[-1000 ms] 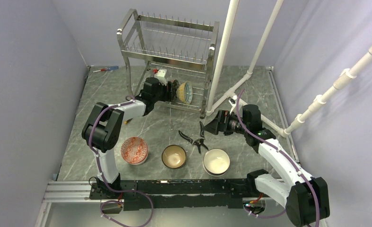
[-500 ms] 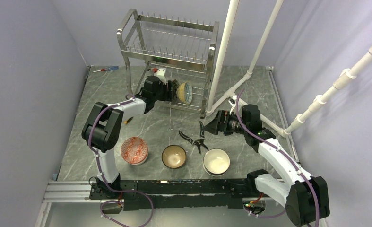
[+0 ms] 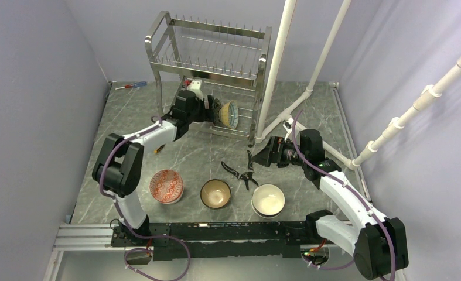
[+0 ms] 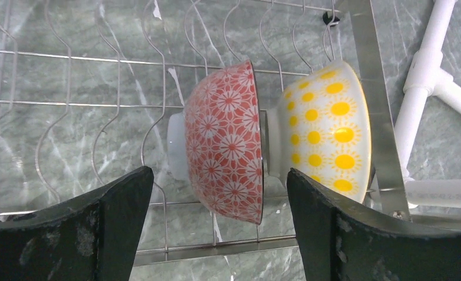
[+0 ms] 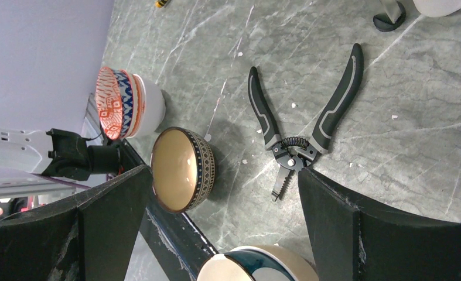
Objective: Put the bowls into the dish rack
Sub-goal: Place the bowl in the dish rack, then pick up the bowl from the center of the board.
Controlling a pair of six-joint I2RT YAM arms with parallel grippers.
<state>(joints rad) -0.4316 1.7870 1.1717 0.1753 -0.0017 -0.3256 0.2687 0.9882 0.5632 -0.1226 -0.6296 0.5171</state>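
- The left arm stretches from its base at the near edge toward the far edge of the bench. Its forearm is level and reaches into the lower tier of the tall two-tier shiny steel wire dish rack (image 3: 210,61).
- The left pincer (image 3: 208,109) stands wide, its fingers (image 4: 122,222) on either side of a red flower-patterned ceramic bowl (image 4: 225,143) and clear of it.
- That bowl stands on edge among the lower tier's wires. It is just beside a white ceramic bowl with yellow dots (image 4: 327,129), which also stands on edge.
- The right arm is bent, with its forearm over the right half of the bench. The right pincer (image 3: 260,157) gapes wide and holds nothing, near black-handled pliers (image 5: 292,140) that lie on the bench.
- Two stacks of bowls and a single bowl sit apart along the near edge: a stack with a red-patterned bowl (image 3: 166,186) on top, a tan bowl with a dark banded outside (image 3: 215,194) and a stack topped by a bowl with a white inside and a teal-patterned outside.
- A second ago the left pincer stood narrower about the red flower-patterned bowl, and it has since opened. The left elbow has swung toward the left edge. The right arm and the bowls on the bench have not moved.
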